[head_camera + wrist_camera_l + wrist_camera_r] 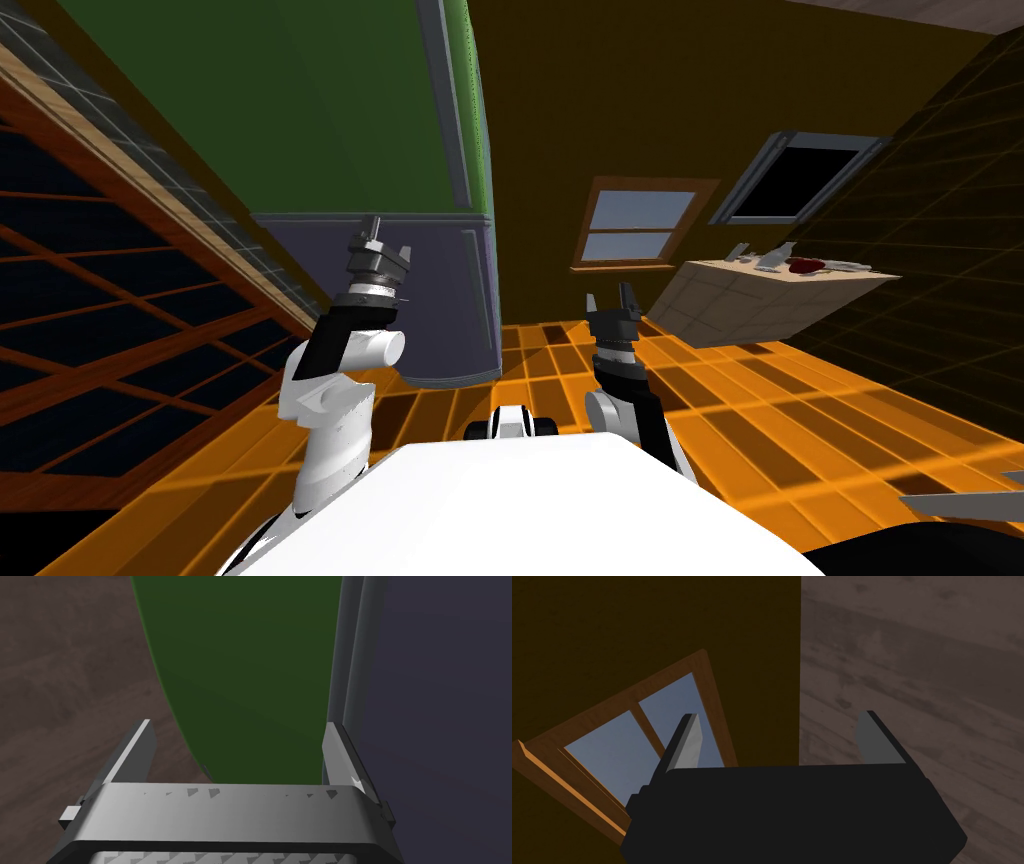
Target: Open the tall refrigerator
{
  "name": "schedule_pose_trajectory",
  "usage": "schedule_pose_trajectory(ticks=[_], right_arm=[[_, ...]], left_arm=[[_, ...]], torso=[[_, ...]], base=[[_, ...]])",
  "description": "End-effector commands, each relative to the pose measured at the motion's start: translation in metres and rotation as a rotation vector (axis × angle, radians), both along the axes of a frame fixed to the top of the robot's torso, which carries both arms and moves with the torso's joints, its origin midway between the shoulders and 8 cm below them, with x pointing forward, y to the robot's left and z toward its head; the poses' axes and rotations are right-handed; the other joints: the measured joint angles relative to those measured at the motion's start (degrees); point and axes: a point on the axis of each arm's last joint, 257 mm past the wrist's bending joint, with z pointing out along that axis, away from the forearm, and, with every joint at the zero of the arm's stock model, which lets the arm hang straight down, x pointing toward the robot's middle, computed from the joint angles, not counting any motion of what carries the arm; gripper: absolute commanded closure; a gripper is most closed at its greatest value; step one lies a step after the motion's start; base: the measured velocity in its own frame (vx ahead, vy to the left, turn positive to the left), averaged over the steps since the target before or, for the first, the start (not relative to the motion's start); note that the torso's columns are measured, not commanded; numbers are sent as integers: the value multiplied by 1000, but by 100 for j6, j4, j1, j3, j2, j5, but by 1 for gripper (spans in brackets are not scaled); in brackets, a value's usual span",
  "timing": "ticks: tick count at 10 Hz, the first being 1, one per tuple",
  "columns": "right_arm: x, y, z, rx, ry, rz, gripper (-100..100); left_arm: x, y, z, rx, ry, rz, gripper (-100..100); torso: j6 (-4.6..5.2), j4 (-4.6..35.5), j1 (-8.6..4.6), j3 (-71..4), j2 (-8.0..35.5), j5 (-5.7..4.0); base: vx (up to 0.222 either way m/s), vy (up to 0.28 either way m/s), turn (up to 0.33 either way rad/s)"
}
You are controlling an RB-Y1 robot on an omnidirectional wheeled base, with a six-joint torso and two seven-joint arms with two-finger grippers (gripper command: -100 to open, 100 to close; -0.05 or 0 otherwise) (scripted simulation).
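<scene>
Refrigerator (300, 110): tall, green above, dark grey below, grey handle (447, 100) down one edge.
Left claw (390, 237): raised before the refrigerator, spread wide, empty.
Right claw (609, 294): raised, spread, empty.

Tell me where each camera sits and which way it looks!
Head: on my head, looking forward and slightly down, with the refrigerator on the left; the left end effector and right end effector show, raised.
Left wrist: on the left hand, looking along its open fingers at the refrigerator's green door and grey trim.
Right wrist: on the right hand, pointing upward; its own open fingers show.
Shared: head and left wrist views both show the green door and grey trim.
</scene>
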Motion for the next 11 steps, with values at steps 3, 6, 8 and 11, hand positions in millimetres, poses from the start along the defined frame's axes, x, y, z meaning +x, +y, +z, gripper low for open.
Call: schedule_pose_trajectory(ticks=[3,6,8,11], right_arm=[[0,0,0,0,0,0,0],[0,0,0,0,0,0,0],[0,0,0,0,0,0,0],[0,0,0,0,0,0,0]], left_arm=[[-2,8,31,-64,-17,-6,-100],[-3,13,45,-110,-19,-14,-100],[-2,15,49,-137,-10,-18,-100],[-3,18,58,-190,-11,-34,-100]], torso=[[0,-2,-6,-4,-7,-2],[0,1,2,2,4,1],[0,1,-2,3,5,-2],[1,-7,-16,-15,-22,-6]], base=[[102,-105,28],[92,-93,20],[62,-83,20],[107,-108,27]])
